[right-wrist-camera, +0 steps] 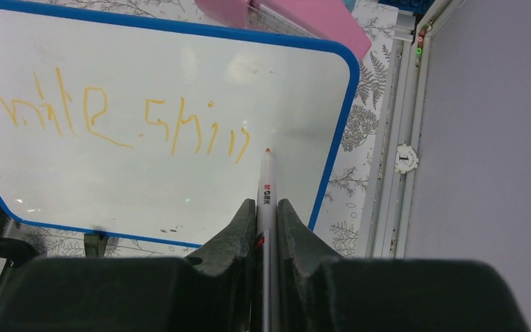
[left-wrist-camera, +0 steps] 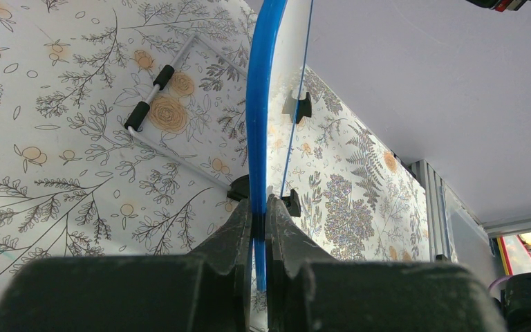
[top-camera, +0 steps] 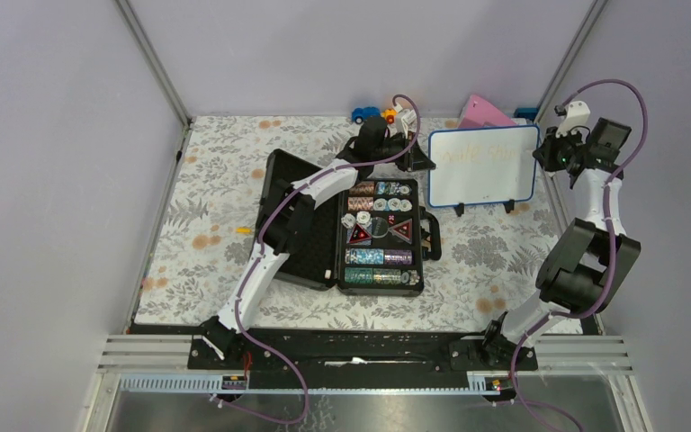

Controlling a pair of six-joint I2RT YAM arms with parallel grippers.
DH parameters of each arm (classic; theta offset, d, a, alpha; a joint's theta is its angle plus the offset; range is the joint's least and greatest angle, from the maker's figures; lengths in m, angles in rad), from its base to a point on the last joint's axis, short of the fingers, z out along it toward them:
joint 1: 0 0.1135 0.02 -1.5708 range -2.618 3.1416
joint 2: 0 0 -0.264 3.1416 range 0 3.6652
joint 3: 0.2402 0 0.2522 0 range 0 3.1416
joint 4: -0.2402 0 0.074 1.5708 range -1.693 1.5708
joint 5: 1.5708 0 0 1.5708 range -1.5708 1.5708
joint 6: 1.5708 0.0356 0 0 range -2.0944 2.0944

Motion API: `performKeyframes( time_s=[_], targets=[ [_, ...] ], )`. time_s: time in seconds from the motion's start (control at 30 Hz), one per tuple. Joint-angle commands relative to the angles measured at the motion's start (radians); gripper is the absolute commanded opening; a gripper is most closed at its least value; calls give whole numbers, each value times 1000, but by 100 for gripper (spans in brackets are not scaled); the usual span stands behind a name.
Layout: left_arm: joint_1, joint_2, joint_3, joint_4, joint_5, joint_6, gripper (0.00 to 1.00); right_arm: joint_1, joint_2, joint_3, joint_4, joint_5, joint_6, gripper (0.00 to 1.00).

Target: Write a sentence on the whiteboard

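The whiteboard (top-camera: 484, 171), white with a thin blue frame, stands upright on two black feet at the back right of the table. My left gripper (top-camera: 421, 160) is shut on its left edge; in the left wrist view the gripper (left-wrist-camera: 259, 204) pinches the blue frame (left-wrist-camera: 257, 104) edge-on. My right gripper (right-wrist-camera: 267, 204), at the board's right side (top-camera: 553, 148), is shut on a white marker (right-wrist-camera: 267, 183). The marker's orange tip sits at the board's face, just right of the last stroke. The sentence (right-wrist-camera: 110, 117) is pale orange handwriting across the whiteboard (right-wrist-camera: 180, 180).
An open black case (top-camera: 304, 220) of poker chips lies mid-table, left of the board. A pink wedge (top-camera: 486, 112) and toy cars (top-camera: 373, 113) sit behind. A small yellow piece (top-camera: 244, 230) lies left of the case. A white wire stand (left-wrist-camera: 173, 104) lies on the floral cloth.
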Motion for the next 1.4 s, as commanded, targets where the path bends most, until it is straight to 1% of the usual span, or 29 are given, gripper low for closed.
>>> performKeyframes(
  time_s=[0.0,0.6,1.17,1.37],
  targets=[
    [-4,21,9,20,-18,28,0,2,6,50,9,-42,20,0],
    [-4,21,8,18,-15,31,0,22,79,78,4,-23,13,0],
    [-3,25,11,22,-15,27,0,22,109,124,4,42,-8,0],
    [-2,28,11,24,-15,27,0,23,113,141,2,19,4,0]
  ],
)
